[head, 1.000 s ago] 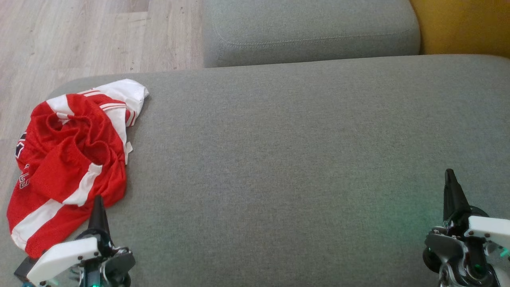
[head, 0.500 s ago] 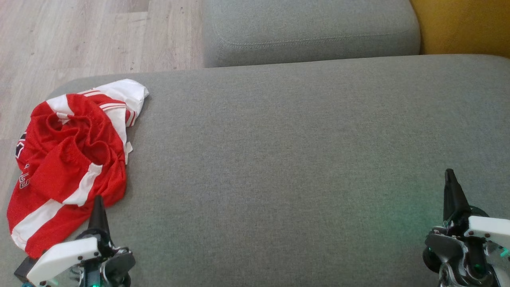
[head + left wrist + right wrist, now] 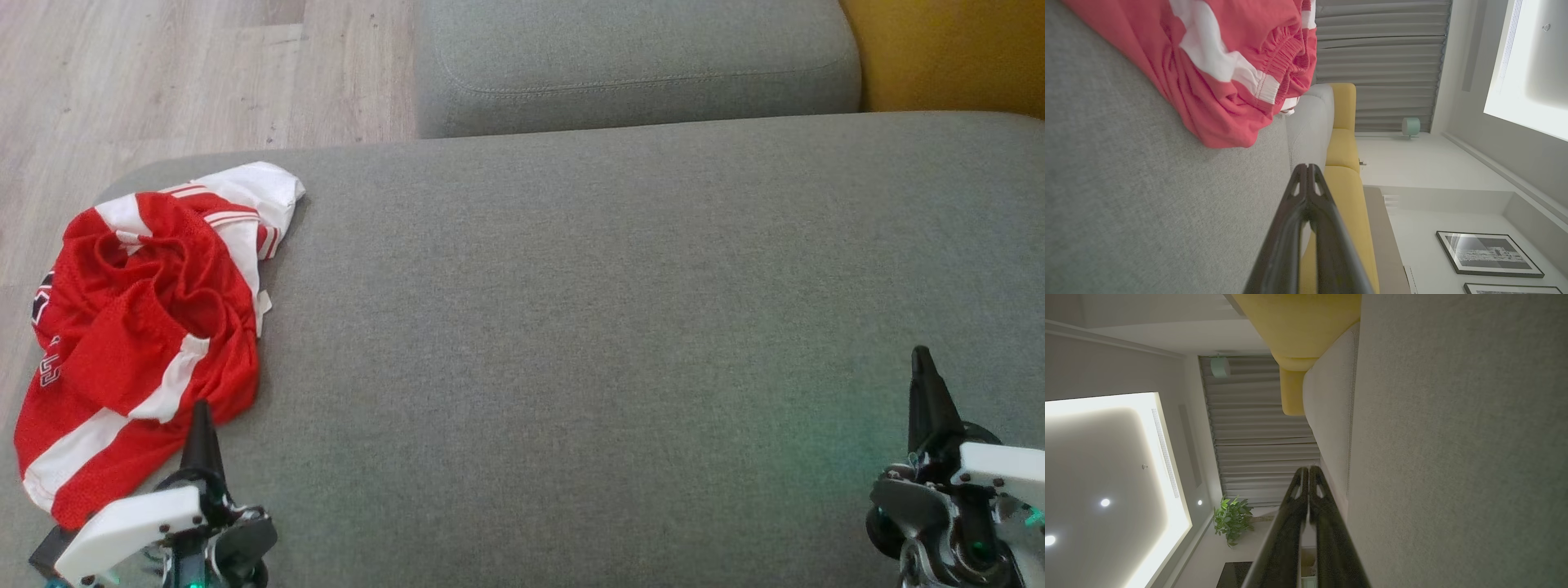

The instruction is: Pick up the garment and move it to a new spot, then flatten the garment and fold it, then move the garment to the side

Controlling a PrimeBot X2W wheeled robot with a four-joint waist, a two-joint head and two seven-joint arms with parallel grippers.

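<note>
A crumpled red garment with white stripes lies at the left end of the grey cushion, partly hanging over its left edge. In the left wrist view the same garment shows its elastic waistband. My left gripper is shut and empty at the lower left, its tip just in front of the garment's near hem. Far from the garment, my right gripper is shut and empty at the lower right. Both wrist views show the fingers pressed together, left gripper and right gripper.
A second grey cushion sits behind the first. A yellow seat stands at the back right. Wood floor lies to the left and behind. The broad middle and right of the near cushion is bare fabric.
</note>
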